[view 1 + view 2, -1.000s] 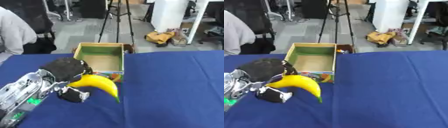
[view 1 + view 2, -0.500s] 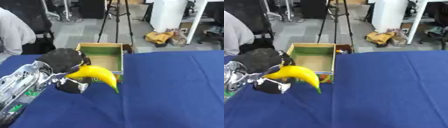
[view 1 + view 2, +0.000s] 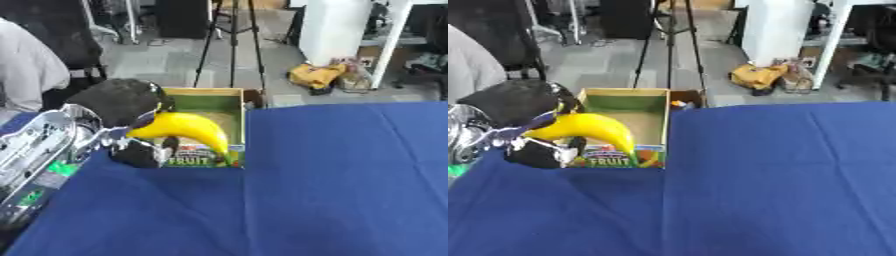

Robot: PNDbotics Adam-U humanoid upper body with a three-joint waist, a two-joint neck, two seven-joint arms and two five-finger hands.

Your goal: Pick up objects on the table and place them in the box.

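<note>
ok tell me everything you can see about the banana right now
The banana is plain yellow, smooth and curved, with a darker tip pointing down. It is off the blue table, held by the left hand, whose black fingers curl round its upper end. It arches in front of the box, its lower end over the printed front wall. Nothing else touches it.
</note>
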